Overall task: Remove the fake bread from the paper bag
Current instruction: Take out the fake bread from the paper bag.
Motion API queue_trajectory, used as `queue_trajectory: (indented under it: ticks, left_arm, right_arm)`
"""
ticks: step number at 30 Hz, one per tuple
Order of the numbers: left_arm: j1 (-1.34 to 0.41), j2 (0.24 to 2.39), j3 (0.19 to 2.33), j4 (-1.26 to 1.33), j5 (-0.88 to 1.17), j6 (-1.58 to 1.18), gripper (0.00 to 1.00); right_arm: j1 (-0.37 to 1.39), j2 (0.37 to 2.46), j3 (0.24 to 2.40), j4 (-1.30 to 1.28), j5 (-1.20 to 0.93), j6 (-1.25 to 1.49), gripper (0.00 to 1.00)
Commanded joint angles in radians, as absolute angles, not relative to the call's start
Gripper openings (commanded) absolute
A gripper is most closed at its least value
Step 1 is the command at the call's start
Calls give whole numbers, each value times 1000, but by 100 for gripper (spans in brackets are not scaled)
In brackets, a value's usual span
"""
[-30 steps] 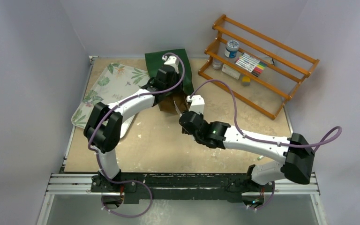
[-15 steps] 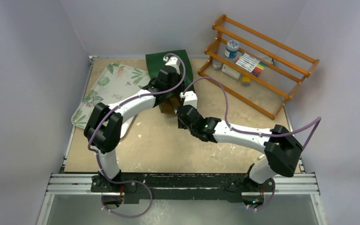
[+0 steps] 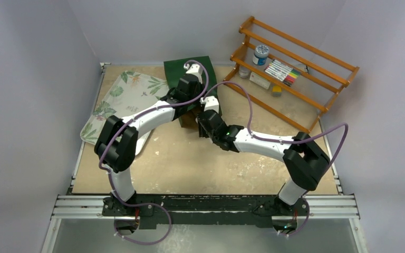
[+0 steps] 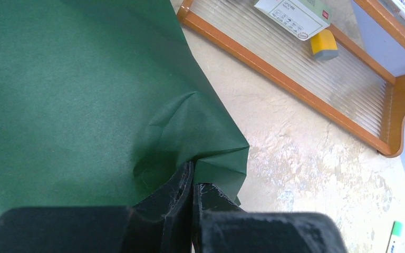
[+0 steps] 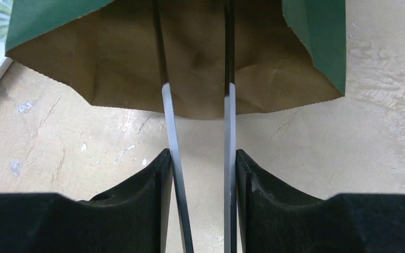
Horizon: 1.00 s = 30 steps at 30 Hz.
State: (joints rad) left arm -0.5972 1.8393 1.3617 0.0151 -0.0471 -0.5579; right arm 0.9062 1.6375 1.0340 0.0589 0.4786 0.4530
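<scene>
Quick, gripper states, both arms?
Left gripper: closed on a fold of the paper bag.
Right gripper: closed on a pair of tongs, tips inside the paper bag.

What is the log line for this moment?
left gripper: shut on paper bag | right gripper: shut on tongs, tips inside bag mouth | bread: not visible

Floral tray [image 3: 121, 97] left, wooden rack [image 3: 300, 42] right — holding jar [image 3: 261, 54], markers [image 3: 282, 71], box [image 3: 260, 80].
</scene>
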Motion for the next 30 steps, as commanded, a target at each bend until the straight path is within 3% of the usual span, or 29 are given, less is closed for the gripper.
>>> queue_trajectory:
  ticks: [1,22,25,27,30]
  left_arm:
    - [-604,1814,1400,18,-18,-579,0]
    - [-604,1819,1394,26,18,-591,0]
    - [-604,1822,1394,28,20,-590,0]
    - [-604,1823,1396,27,21,-590,0]
    - [-604,1825,1397,28,24,-588,0]
  right_arm:
    - [900,1636,1084,141,468,420,42]
    - [813,1773,1171,212,408,364,46]
    - [806,1787,1183,218,388,362,38]
    - [805,1794,1188,216,380,366,23]
    - [805,1793,1181,210,373,383,8]
